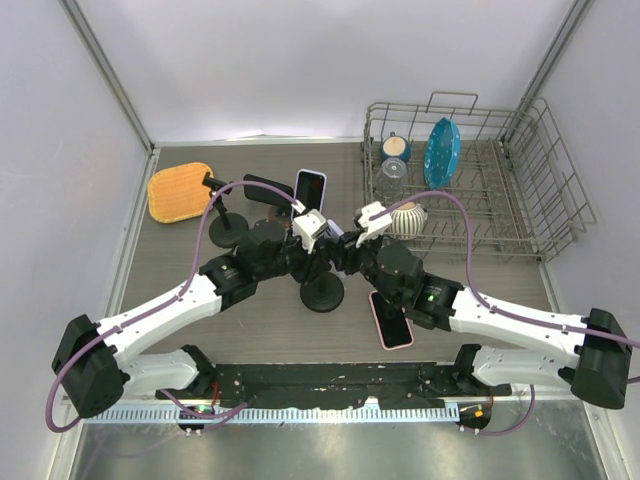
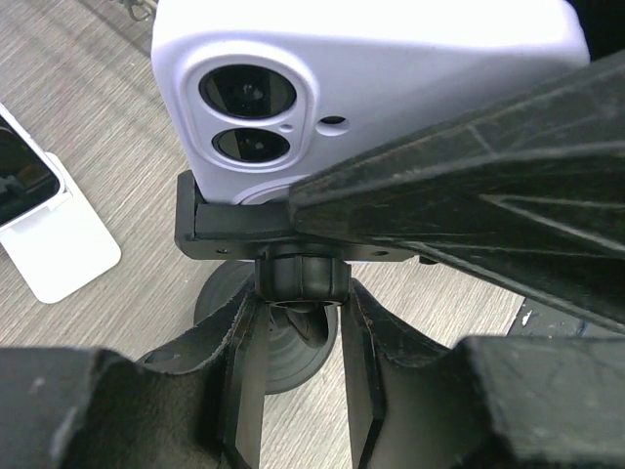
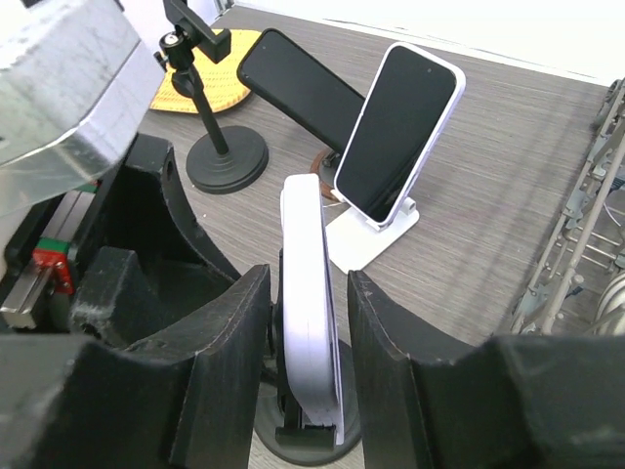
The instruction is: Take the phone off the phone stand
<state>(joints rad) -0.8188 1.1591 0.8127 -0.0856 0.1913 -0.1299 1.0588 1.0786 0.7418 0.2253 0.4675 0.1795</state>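
Observation:
A phone in a pale lilac case [image 2: 391,88] stands upright in the clamp of a black phone stand [image 2: 227,233] with a round base [image 1: 322,293]. My left gripper [image 2: 298,327] is shut on the stand's neck just under its ball joint [image 2: 298,275], one finger on each side. In the right wrist view the phone [image 3: 309,293] shows edge-on. My right gripper [image 3: 309,322] is open and straddles it, with a thin gap at each finger [image 3: 234,342]. In the top view both grippers meet over the stand and hide the phone.
A white stand [image 1: 311,226] holds a second phone [image 1: 310,187], with a black phone [image 1: 268,190] beside it. An empty black stand [image 1: 228,226] is on the left. A pink phone [image 1: 390,320] lies flat. An orange pad [image 1: 180,192] and a dish rack [image 1: 480,190] stand at the back.

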